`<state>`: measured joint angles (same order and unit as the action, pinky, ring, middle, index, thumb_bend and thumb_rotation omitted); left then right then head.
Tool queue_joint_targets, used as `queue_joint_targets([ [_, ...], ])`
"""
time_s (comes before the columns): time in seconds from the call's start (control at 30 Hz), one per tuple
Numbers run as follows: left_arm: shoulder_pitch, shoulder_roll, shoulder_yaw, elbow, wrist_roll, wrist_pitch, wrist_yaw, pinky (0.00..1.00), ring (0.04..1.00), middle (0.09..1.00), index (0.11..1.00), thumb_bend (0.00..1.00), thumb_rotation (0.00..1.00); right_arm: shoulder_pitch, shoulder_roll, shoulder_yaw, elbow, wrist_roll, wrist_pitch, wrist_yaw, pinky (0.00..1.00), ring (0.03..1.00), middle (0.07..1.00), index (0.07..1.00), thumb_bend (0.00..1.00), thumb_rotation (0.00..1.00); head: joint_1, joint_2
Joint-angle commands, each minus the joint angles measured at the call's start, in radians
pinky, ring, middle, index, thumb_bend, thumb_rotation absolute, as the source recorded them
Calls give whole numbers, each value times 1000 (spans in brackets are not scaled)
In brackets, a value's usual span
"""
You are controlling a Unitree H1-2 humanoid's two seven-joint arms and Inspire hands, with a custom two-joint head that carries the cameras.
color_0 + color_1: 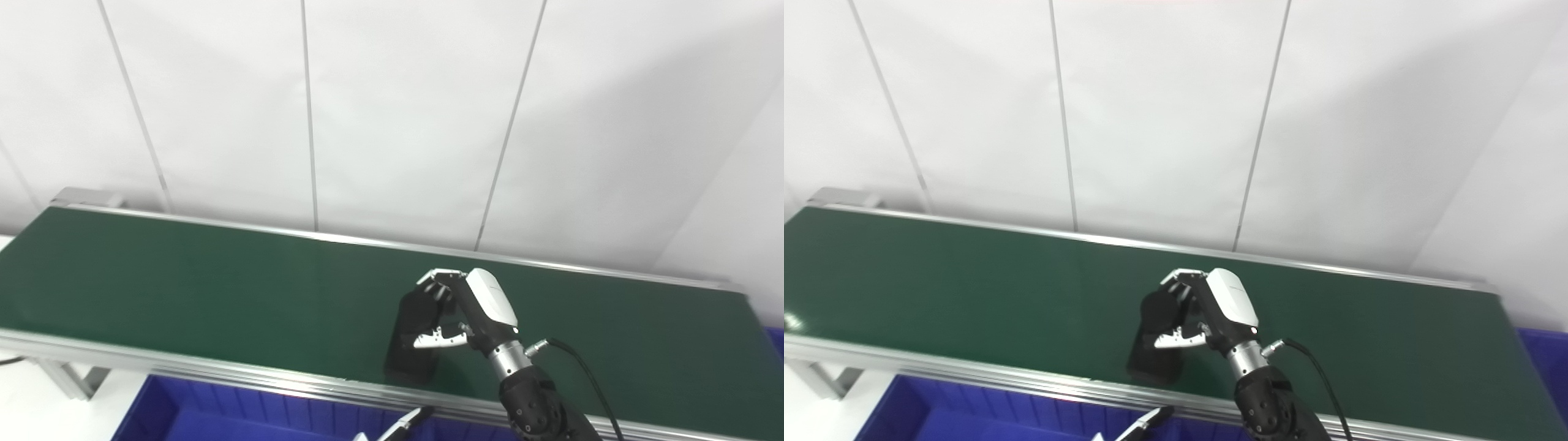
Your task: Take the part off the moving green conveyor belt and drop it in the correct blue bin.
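1. right hand (456,312) — reaching in from the lower right over the green conveyor belt (184,288), its fingers (438,277) curling over the top of a black part (416,334) and its thumb (438,340) pressing in on the near face; the hand is closing on, or already clamped around, the part.
2. black part — a dark, blocky, roughly rectangular piece, standing on end near the front edge of the belt, a little right of centre; whether its lower end is touching the belt or lifting just clear cannot be told, since dark part and dark reflection are merging.
3. left hand (401,424) — only a sliver of pale fingertip and dark finger is showing at the bottom edge, below the belt's front rail; whether its fingers are apart or together cannot be told.
4. blue bin (202,410) — sitting below and in front of the belt at lower left, its ribbed inner wall showing; a second patch of blue (775,340) is peeking out at the far right, past the belt's end.
5. step in hand — judging by the wrap of the fingers, the pick is being made or just secured; the drop is not yet done.
6. next move is calling for — a firm hold, a lift clear of the belt and rail, then a carry to a bin; which bin is correct is not showing here.
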<state>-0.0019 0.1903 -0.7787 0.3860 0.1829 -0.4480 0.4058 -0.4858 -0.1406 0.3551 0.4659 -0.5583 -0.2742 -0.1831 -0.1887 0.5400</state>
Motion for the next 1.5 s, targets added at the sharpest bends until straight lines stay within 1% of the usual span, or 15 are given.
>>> queue_joint_targets([
  [0.0,5,6,21,-44,-16,-22,-9,907,927,940,939,848,990,-11,-6,-25,-84,-6,12,-12,327,391,461,502,525,1,-63,16],
  [0.03,7,8,28,-49,-17,-22,-13,923,934,944,944,839,995,-3,-7,-34,-105,-10,19,-11,329,393,461,502,524,2,-63,16],
  [0.07,8,13,35,-56,-22,-22,-17,931,937,945,947,834,998,7,-11,-45,-129,-16,20,-18,330,394,461,503,524,2,-123,30],
  [0.17,14,23,53,-74,-38,-22,-41,986,965,963,967,784,1000,36,-22,-76,-185,-24,22,-24,325,393,458,507,523,1,-169,43],
  [0.2,17,27,59,-83,-42,-22,-47,993,970,967,972,772,1000,54,-29,-93,-215,-24,26,-27,325,395,459,507,523,0,-214,62],
  [0.37,28,44,101,-123,-72,-22,-94,1000,999,990,999,717,1000,151,-51,-178,-355,-3,66,-11,249,314,427,516,521,1,-290,102],
  [0.47,32,62,136,-151,-77,-22,-123,1000,1000,990,999,683,1000,213,-67,-231,-424,16,83,-4,264,327,426,517,520,0,-379,158],
  [0.6,40,78,199,-189,-102,-22,-187,998,992,979,982,660,1000,272,-74,-281,-502,19,113,0,239,298,407,517,518,0,-441,202],
  [0.63,40,83,220,-202,-112,-22,-209,998,991,978,982,659,1000,287,-74,-290,-533,20,133,12,239,298,406,517,518,0,-499,243],
  [0.7,42,89,257,-222,-134,-22,-256,984,982,977,979,568,1000,306,-72,-300,-581,18,172,34,236,295,405,515,518,0,-539,263],
  [0.77,37,92,301,-232,-177,-22,-321,984,978,973,974,621,1000,335,-64,-308,-636,2,219,49,250,310,409,517,518,1,-591,284],
  [0.93,32,88,399,-246,-205,-22,-428,956,965,967,971,697,1000,406,-45,-300,-721,-62,277,56,273,336,424,523,519,0,-688,289],
  [1.1,30,68,475,-224,-252,-21,-525,968,979,993,997,772,1000,458,-64,-293,-765,-129,297,93,287,348,434,519,520,2,-734,303],
  [1.27,28,41,530,-217,-272,-22,-593,976,983,992,1000,763,1000,509,-93,-318,-814,-137,314,135,280,343,432,520,521,0,-743,334],
  [1.47,29,10,579,-210,-269,-22,-653,975,977,979,995,740,1000,584,-108,-341,-831,-161,331,151,249,313,413,519,521,0,-738,341],
])
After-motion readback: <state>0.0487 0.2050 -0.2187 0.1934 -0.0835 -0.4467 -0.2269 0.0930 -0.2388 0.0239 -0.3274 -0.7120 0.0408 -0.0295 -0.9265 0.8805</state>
